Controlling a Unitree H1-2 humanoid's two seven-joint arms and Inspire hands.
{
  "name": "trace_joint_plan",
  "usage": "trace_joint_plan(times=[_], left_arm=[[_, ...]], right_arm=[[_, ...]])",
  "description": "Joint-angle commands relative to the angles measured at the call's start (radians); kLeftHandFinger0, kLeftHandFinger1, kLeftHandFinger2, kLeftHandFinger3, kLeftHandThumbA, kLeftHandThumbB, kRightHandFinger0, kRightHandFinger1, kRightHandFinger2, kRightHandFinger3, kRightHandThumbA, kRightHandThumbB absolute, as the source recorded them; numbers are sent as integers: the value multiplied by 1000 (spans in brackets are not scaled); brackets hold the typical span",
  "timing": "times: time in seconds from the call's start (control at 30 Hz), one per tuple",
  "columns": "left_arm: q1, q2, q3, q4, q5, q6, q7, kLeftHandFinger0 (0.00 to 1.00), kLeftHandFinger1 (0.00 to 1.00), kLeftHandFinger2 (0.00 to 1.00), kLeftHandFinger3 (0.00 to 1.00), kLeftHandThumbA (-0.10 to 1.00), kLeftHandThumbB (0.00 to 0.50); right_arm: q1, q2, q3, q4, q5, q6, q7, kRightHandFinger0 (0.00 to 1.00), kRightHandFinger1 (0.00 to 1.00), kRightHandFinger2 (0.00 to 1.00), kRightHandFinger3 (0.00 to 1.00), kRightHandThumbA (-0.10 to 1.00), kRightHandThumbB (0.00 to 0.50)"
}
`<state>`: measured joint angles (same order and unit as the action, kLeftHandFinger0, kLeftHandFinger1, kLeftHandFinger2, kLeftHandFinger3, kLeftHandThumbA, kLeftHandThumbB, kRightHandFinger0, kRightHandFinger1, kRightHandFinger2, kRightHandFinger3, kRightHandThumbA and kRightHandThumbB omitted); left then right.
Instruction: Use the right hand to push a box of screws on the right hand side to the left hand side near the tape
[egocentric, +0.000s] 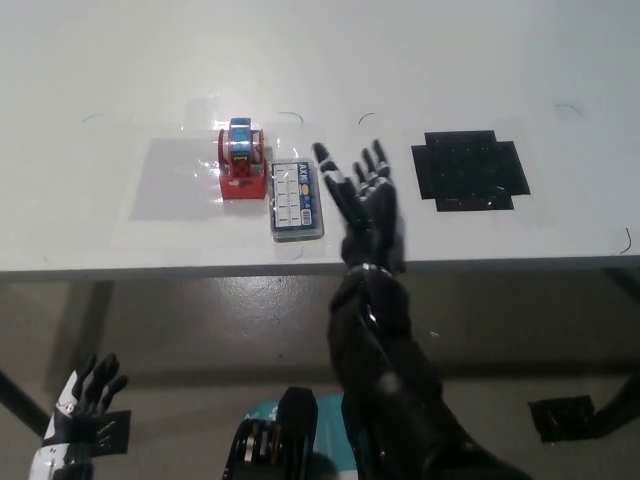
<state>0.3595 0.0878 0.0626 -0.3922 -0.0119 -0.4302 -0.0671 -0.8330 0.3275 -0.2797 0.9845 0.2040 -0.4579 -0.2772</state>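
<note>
a white table (120, 230) fills the upper part of the head view. the box of screws (296, 200) lies flat on it, just right of the red tape dispenser (242, 165). the black right hand (365, 205) is just right of the box, fingers spread, apart from it. a black patch (468, 170) lies farther right. the white left hand (85, 392) rests below the table edge, fingers apart.

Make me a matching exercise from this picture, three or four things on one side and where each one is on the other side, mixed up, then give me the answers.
Things:
1. tape dispenser
2. box of screws
3. right hand
4. black mat

Places:
A. far right of the table
B. just right of the box, fingers spread
C. right beside the red dispenser
D. leftmost of the table's things

Pairs: 1-D, 2-C, 3-B, 4-A
</note>
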Motion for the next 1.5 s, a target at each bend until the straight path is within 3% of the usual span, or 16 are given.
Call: trace_joint_plan(times=[0.0, 0.1, 0.23, 0.3, 0.37, 0.47, 0.67, 0.87, 1.0, 1.33, 1.47], left_arm=[[-19, 32, 15, -9, -21, -40, -4, 1000, 1000, 1000, 1000, 974, 277], [-39, 39, 10, 10, -27, -39, -8, 1000, 1000, 1000, 1000, 944, 270], [-79, 39, 11, 39, -26, -24, -5, 1000, 1000, 1000, 1000, 937, 289], [-90, 42, 7, 47, -29, -18, -10, 1000, 1000, 1000, 1000, 935, 280], [-109, 49, 5, 56, -38, -6, -15, 1000, 1000, 1000, 1000, 933, 277], [-130, 61, 10, 78, -46, -9, -19, 1000, 1000, 1000, 1000, 927, 278], [-182, 89, 23, 128, -63, -10, -23, 1000, 1000, 1000, 1000, 910, 258], [-212, 111, 47, 195, -61, -37, -8, 1000, 1000, 1000, 1000, 899, 250], [-238, 123, 58, 231, -58, -40, -10, 1000, 1000, 1000, 1000, 912, 246], [-281, 133, 81, 321, -53, -40, 3, 1000, 1000, 1000, 1000, 907, 246], [-306, 108, 80, 384, -39, -40, 11, 1000, 1000, 1000, 1000, 897, 217]], right_arm=[[170, -9, 150, -389, -253, -12, -41, 1000, 1000, 1000, 1000, 1000, 183], [323, -18, 198, -620, -255, -12, 33, 1000, 1000, 1000, 1000, 1000, 170], [505, -72, 247, -869, -210, -12, 139, 1000, 1000, 1000, 1000, 1000, 210], [569, -106, 265, -943, -179, -12, 172, 1000, 1000, 1000, 1000, 1000, 208], [653, -145, 283, -1027, -153, -12, 195, 1000, 1000, 1000, 1000, 1000, 262], [776, -198, 319, -1102, -149, -12, 231, 1000, 1000, 1000, 1000, 1000, 223], [944, -283, 331, -1153, -173, -12, 240, 1000, 1000, 1000, 1000, 1000, 220], [998, -328, 332, -1082, -165, -12, 244, 1000, 1000, 1000, 1000, 1000, 211], [994, -334, 332, -1042, -165, -12, 248, 1000, 1000, 1000, 1000, 1000, 171], [950, -336, 341, -967, -235, -12, 187, 1000, 1000, 1000, 1000, 1000, 184], [912, -350, 321, -947, -221, -12, 200, 988, 1000, 1000, 1000, 977, 204]])
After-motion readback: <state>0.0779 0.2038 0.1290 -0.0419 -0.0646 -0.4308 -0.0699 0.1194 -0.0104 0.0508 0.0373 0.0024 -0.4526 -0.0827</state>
